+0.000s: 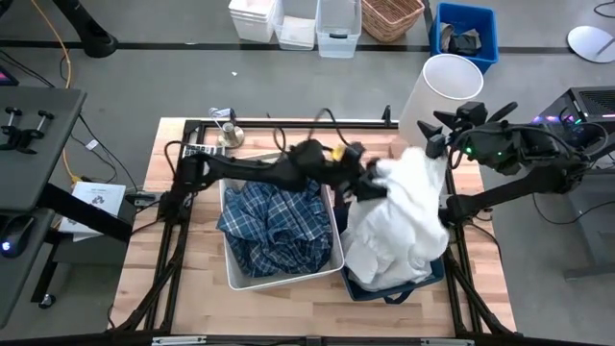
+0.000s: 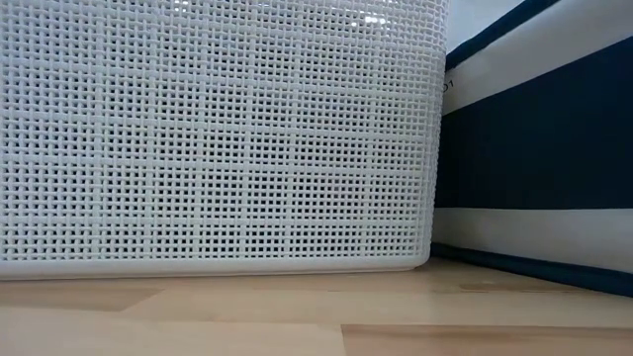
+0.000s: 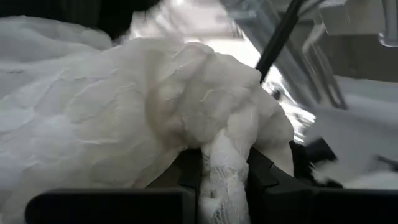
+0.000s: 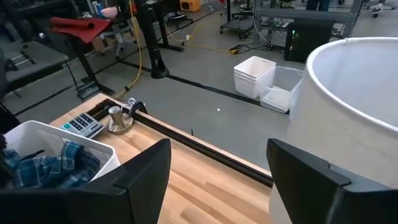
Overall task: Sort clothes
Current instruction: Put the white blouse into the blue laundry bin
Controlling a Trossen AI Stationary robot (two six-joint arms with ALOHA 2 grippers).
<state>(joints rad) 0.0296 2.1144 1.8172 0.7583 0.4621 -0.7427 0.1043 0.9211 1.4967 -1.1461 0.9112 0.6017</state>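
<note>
A white garment (image 1: pixel 399 216) is heaped over the navy bin (image 1: pixel 389 288) at the table's right. It fills the left wrist view (image 3: pixel 124 124). My left gripper (image 1: pixel 370 185) reaches across from the left and is shut on the garment's left side. The blue-and-white plaid shirt (image 1: pixel 274 226) lies in the white plastic bin (image 1: pixel 235 279) beside it. My right gripper (image 1: pixel 430 135) is open and empty, above the table's far right by the garment's top. The dark green and dark grey garments do not show. My left gripper pinches a bunched fold of the white garment (image 3: pixel 224 163) between its two fingers (image 3: pixel 189 171); the number of layers cannot be told. The fingers come from the table's left. The rest of the garment drapes down into the navy bin, slack.
A calculator (image 4: pixel 83 126) and a small metal object (image 4: pixel 118 121) lie at the table's far left. A tall white round container (image 1: pixel 444 91) stands on the table at the far right. Baskets and tubs (image 1: pixel 336 24) stand on the floor behind. The low view shows only the two bins' walls (image 2: pixel 218 129).
</note>
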